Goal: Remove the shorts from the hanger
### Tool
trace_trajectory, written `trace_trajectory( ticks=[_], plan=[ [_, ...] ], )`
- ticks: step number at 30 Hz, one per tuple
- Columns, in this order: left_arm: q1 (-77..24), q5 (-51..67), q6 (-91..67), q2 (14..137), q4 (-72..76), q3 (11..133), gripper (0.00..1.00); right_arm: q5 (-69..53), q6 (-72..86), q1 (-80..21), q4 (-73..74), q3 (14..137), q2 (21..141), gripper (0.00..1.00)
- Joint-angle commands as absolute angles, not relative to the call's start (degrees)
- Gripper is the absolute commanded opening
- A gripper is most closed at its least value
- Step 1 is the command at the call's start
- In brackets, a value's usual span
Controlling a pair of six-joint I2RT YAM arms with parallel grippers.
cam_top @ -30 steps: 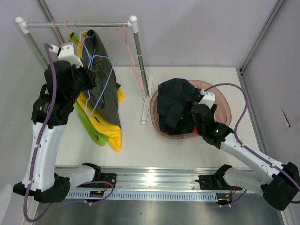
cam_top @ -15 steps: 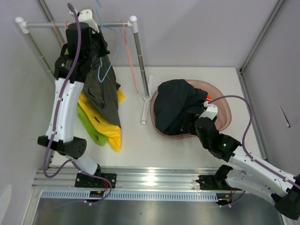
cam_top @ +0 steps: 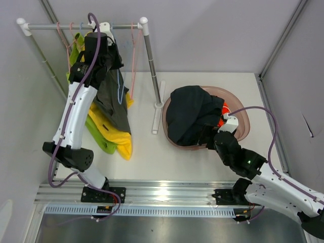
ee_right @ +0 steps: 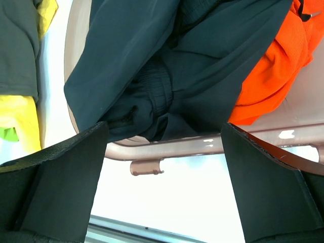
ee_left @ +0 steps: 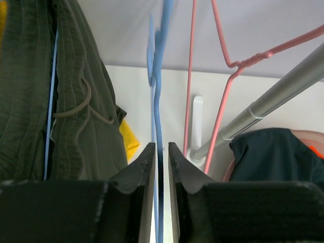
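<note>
My left gripper [cam_top: 105,28] is raised to the rail [cam_top: 81,26] and slightly open around the wire of a blue hanger [ee_left: 160,126]. The dark olive-grey shorts [cam_top: 112,101] hang beside it on another hanger, and show at the left of the left wrist view [ee_left: 66,101]. Yellow shorts [cam_top: 120,137] and lime green shorts [cam_top: 97,135] hang beside them. Black shorts [cam_top: 190,114] lie in the brown basket [cam_top: 244,121] over orange shorts [cam_top: 223,110]. My right gripper [ee_right: 164,172] is open and empty just outside the basket's near rim [ee_right: 202,144].
The rack's right post [cam_top: 150,61] and white foot [cam_top: 157,117] stand between the hanging shorts and the basket. An empty pink hanger [ee_left: 225,96] hangs on the rail right of the blue one. Grey walls close the back and sides.
My left arm has carried the blue hanger sideways to the rail. My right gripper has drawn back from the black shorts toward the near edge.
</note>
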State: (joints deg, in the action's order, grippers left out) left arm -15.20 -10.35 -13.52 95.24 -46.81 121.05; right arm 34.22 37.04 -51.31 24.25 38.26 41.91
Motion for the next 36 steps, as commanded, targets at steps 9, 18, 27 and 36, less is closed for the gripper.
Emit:
trace_trajectory(
  ticks=[9,18,27,36],
  plan=[
    [-15.1,-13.4,-11.2,88.5,-49.1,125.3,0.92,39.1,40.6,-55.5,27.9,38.8,39.6,1.00],
    [-9.6,-16.8,-8.8,81.8,-49.8,121.8,0.94,40.4,41.0,-57.7,29.6,39.7,39.6,0.99],
    [-2.6,-12.9,-11.2,80.5,-44.3,110.4,0.84,40.7,39.1,-58.3,32.4,41.9,38.6,0.99],
    [-0.2,-11.1,-12.4,85.2,-40.3,108.3,0.72,41.5,39.8,-58.4,36.3,42.1,37.0,0.99]
  ],
)
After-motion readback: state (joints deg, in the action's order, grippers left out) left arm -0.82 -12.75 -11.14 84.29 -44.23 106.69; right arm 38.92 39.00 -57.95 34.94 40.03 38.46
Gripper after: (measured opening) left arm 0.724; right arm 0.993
